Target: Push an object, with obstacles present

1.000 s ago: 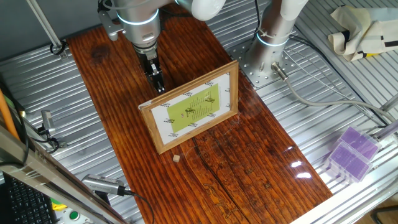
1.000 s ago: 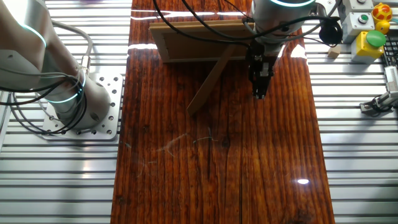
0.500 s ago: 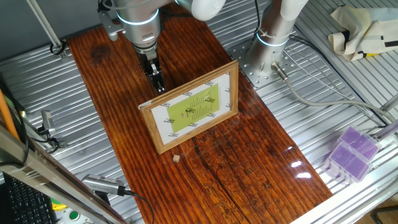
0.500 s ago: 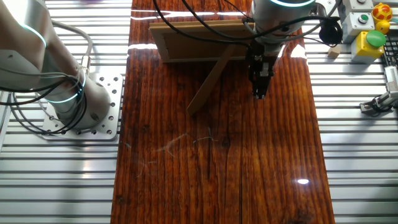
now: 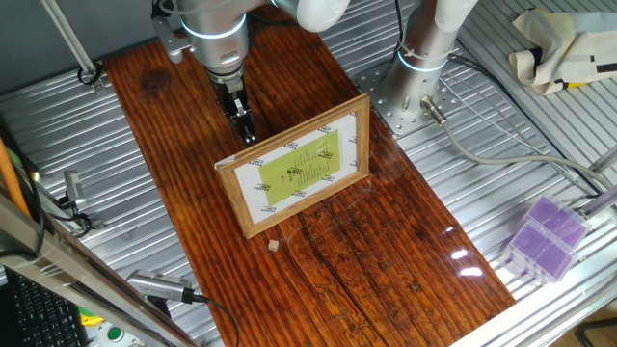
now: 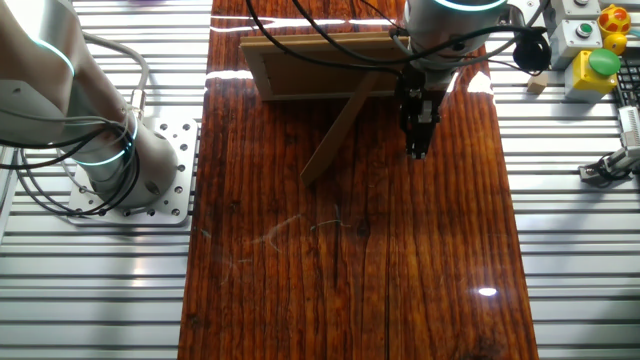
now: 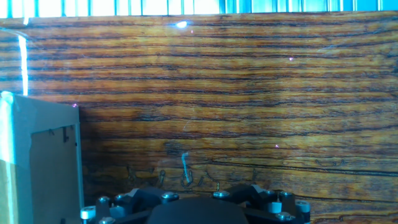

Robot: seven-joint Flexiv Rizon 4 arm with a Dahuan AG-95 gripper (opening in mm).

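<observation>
The tiny pale wooden cube (image 5: 274, 246) lies on the dark wood board just in front of the picture frame's near left corner. The light-wood picture frame (image 5: 294, 166) stands propped up across the board, its yellow-green sheet facing the cube. My gripper (image 5: 247, 133) points down behind the frame, on the far side from the cube, with its fingers together and nothing between them. In the other fixed view the gripper (image 6: 417, 148) hangs beside the frame's back (image 6: 320, 65) and prop leg; the cube is hidden there. The hand view shows the frame's back (image 7: 37, 162) at the left, no fingertips.
Purple boxes (image 5: 545, 238) sit on the metal table at the right. The arm's base (image 5: 419, 87) stands beside the board. A button box (image 6: 595, 60) and a small block (image 6: 536, 86) lie off the board's edge. Clamps (image 5: 159, 286) lie by the board's left side.
</observation>
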